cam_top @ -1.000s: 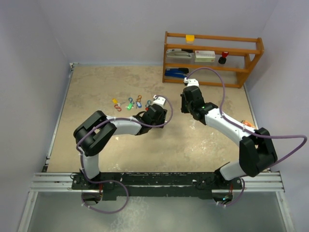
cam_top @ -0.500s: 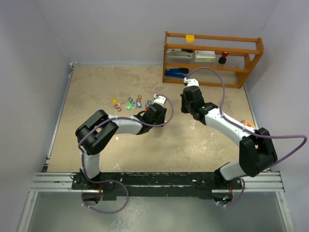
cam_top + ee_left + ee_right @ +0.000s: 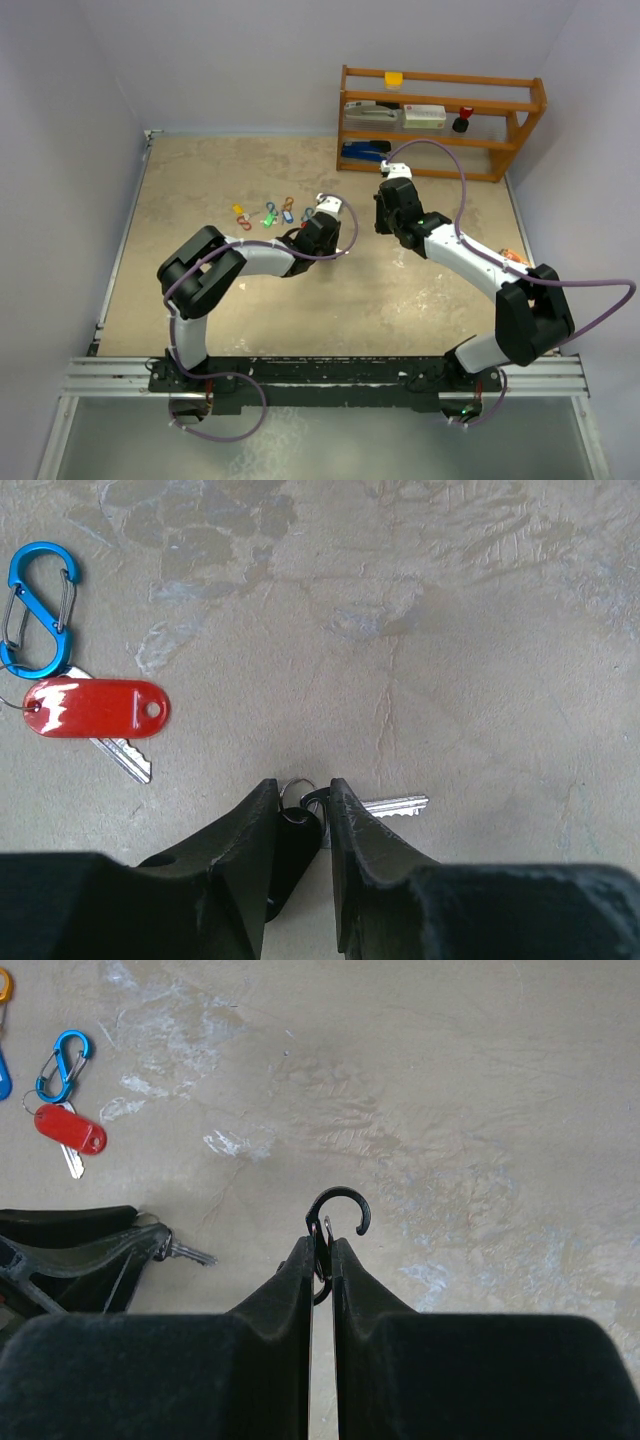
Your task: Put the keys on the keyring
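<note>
A beige, mottled tabletop (image 3: 200, 180) with pale scuffed patches fills the middle, enclosed by plain lavender-grey walls (image 3: 230, 60) at the back and both sides. At its far right corner stands a wooden shelf rack (image 3: 440, 120) with two tiers carrying small items. An aluminium rail (image 3: 110, 375) runs along the near edge. Lighting is soft and even.

Overhead view spans table (image 3: 200, 180); both wrist views face it closely

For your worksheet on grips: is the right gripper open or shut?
Shut: the right gripper has its fingers pinching a black hooked clip.
</note>
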{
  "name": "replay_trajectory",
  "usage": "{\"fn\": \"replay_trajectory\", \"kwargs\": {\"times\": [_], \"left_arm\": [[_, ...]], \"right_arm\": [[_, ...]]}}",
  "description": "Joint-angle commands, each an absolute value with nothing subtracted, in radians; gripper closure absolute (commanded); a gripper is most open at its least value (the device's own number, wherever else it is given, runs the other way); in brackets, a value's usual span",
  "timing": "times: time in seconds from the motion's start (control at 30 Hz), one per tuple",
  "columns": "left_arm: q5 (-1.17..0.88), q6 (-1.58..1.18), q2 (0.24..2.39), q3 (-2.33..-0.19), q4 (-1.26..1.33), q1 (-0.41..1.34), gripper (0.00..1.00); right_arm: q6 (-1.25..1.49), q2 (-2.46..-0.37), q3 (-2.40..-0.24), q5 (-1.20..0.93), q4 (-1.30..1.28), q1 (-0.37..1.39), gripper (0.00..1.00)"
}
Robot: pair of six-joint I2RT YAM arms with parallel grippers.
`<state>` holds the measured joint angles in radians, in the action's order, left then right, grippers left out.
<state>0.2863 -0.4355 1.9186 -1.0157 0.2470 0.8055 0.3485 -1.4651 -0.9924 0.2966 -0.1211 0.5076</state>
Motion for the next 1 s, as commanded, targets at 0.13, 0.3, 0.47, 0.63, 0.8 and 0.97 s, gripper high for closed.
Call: {"fn": "replay_trajectory", "kwargs": {"times": [0.13, 0.3, 0.47, 0.63, 0.8, 0.97], "left_arm": [[0.278, -0.456, 1.927, -1.012, 0.256, 0.797, 0.79], [0.286, -0.458, 1.921, -1.006, 0.259, 0.796, 0.83], [0.300, -0.461, 1.906, -0.997, 0.265, 0.796, 0.89], [0.318, -0.466, 1.884, -0.989, 0.270, 0.795, 0.95], [0.338, -0.470, 1.841, -0.973, 0.285, 0.794, 1.00], [0.355, -0.467, 1.792, -0.951, 0.305, 0.795, 1.00]], "right_arm": [[0.342, -1.456, -0.986, 0.313, -0.095, 0.503, 1.00], [0.343, -1.456, -0.986, 0.313, -0.095, 0.503, 1.00], [0.343, -1.454, -0.985, 0.313, -0.096, 0.503, 1.00], [0.344, -1.455, -0.984, 0.311, -0.095, 0.503, 1.00], [0.344, -1.457, -0.983, 0.308, -0.095, 0.503, 1.00], [0.338, -1.460, -0.984, 0.299, -0.092, 0.503, 1.00]]}}
